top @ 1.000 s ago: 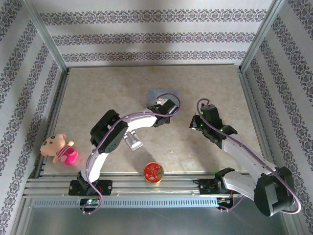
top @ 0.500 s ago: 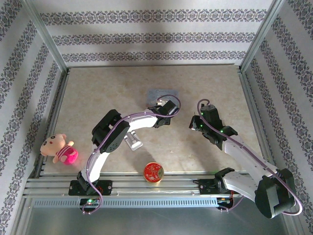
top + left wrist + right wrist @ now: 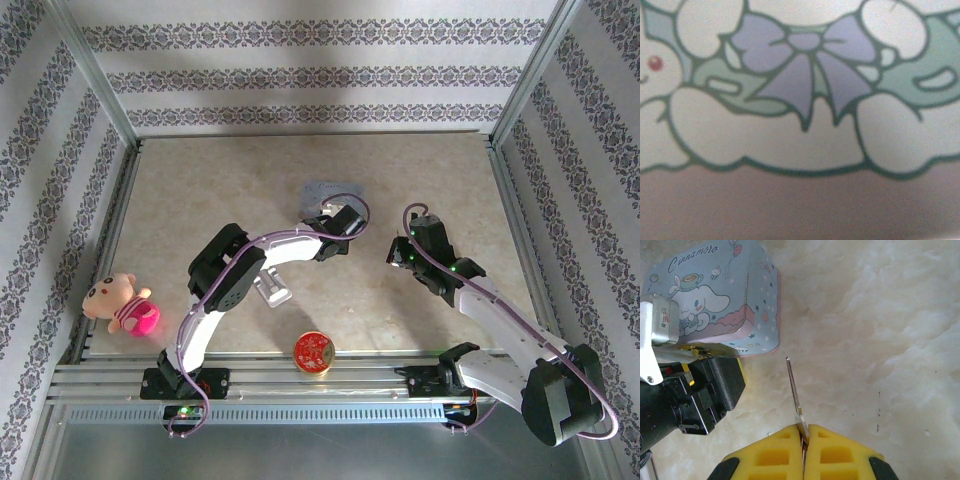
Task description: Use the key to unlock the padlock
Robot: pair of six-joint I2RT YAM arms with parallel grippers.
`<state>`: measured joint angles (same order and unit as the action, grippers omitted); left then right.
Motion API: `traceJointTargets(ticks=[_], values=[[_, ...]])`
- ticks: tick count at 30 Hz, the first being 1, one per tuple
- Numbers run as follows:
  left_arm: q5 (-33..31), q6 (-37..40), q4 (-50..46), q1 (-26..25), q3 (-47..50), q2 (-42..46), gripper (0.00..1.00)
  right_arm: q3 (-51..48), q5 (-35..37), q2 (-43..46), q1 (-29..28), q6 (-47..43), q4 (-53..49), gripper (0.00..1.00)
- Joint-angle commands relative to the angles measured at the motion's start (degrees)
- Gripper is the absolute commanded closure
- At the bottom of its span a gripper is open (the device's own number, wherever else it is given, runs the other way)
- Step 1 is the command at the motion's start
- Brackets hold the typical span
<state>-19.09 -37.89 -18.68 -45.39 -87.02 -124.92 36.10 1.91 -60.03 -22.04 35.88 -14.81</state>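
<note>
My right gripper point(image 3: 804, 432) is shut on the key point(image 3: 794, 390). Its thin silver blade sticks out from between the yellow pads and points toward the pastel cartoon-print tin box point(image 3: 715, 295). The blade's tip stops a short way from the tin's near corner. My left gripper point(image 3: 710, 349) sits against the tin's near edge, and its jaws cannot be made out. From above, the left gripper point(image 3: 328, 207) reaches onto the tin box point(image 3: 330, 188), and the right gripper point(image 3: 397, 255) hangs to its right. The left wrist view is pressed close to the tin's print point(image 3: 800, 75). The padlock is hidden.
A shiny silver block point(image 3: 272, 288) lies under the left arm's forearm. A round red-and-gold tin point(image 3: 313, 352) stands at the table's near edge, and a pink plush toy point(image 3: 122, 303) lies at the far left. Metal rails and patterned walls enclose the table.
The left arm's elbow has shifted slightly to the right. Both grippers stay where they were, and the key remains gripped.
</note>
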Motion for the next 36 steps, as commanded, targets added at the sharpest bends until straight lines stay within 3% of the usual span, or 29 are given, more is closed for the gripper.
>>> traceJointTargets(ticks=[1,15,17,22,26,36], values=[[-2.8,0.45,1.44,-0.05,-0.87,-1.88,0.49,-0.94,0.56,0.95,-0.9,0.68,0.1,1.0],[-0.89,-1.26,0.09,-0.05,-1.21,-1.91,0.74,-6.3,-1.76,2.14,-1.25,3.11,3.64,1.0],[1.03,-3.55,-0.94,-0.05,-1.21,-1.24,0.75,-8.76,-4.21,2.18,-1.25,3.57,6.8,1.0],[5.28,-12.39,-5.93,-0.05,-3.01,-0.45,0.88,-16.02,-10.35,3.5,-1.77,3.94,17.53,1.0],[9.08,-19.5,-8.39,-0.05,-4.43,-0.75,0.91,-19.78,-12.69,4.47,-2.12,2.24,19.9,1.0],[13.93,-28.42,-8.46,-0.05,-5.35,-0.49,0.95,-21.89,-20.52,0.03,-2.04,-0.05,29.27,1.0]])
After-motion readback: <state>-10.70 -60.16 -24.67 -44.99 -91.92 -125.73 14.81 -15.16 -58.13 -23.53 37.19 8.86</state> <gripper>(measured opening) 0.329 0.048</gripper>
